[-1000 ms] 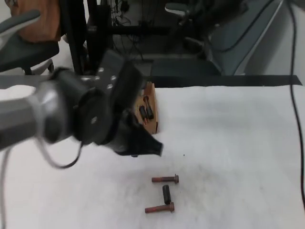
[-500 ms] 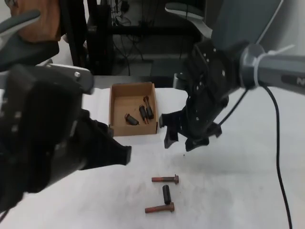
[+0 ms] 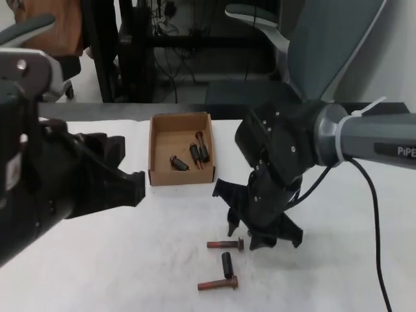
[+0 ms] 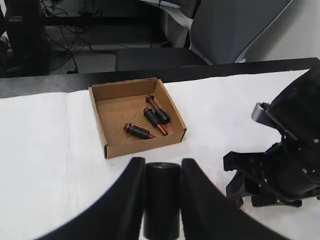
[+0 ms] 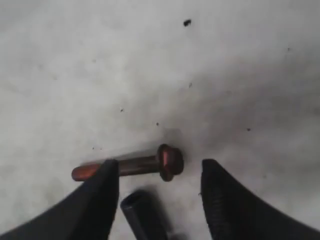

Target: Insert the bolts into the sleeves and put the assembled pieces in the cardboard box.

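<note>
Right claw (image 5: 161, 167) spread over a loose bolt (image 5: 127, 166); left claw (image 4: 162, 197) pinching a black sleeve (image 4: 162, 185).
The step in hand looks like fetching the loose bolt for the held sleeve. It lies toward the tabletop's (image 3: 338, 260) near edge, just beside a second sleeve (image 3: 227, 264) and a second bolt (image 3: 218, 284). The cardboard box (image 4: 142, 144), holding assembled pieces (image 4: 156, 114), sits toward the far edge. Next move: lower, close on the head end, then lift.
</note>
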{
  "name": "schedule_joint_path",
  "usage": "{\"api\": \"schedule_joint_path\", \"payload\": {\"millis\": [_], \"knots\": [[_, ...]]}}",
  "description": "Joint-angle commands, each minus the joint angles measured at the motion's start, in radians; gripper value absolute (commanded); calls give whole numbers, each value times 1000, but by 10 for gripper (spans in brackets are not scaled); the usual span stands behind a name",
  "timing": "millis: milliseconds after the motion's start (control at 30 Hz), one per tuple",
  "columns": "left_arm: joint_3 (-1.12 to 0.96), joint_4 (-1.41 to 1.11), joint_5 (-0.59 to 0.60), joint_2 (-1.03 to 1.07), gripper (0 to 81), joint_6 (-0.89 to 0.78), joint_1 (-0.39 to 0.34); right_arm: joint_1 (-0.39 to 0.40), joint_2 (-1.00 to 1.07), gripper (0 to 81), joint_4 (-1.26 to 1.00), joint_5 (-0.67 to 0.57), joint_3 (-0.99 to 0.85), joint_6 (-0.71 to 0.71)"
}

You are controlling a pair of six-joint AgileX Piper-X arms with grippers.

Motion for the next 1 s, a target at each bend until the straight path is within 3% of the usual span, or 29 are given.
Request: {"api": "schedule_joint_path", "payload": {"millis": [0,233,633,700,833,967], "knots": [[1,5,-14,-33,18,-7,-2,10,-12,546,2,38,-2,76],[1,4,-23,-78,18,-4,-2,11,1,532,60,84,-2,164],[1,96,-35,-144,18,2,-2,54,102,531,-60,29,-4,415],[1,103,-38,-151,18,4,-2,53,109,489,-55,34,-4,433],[1,96,-43,-160,18,22,-2,53,111,3,-43,66,-4,397],[1,98,-43,-160,18,63,-2,53,104,0,-159,77,-6,248]]}}
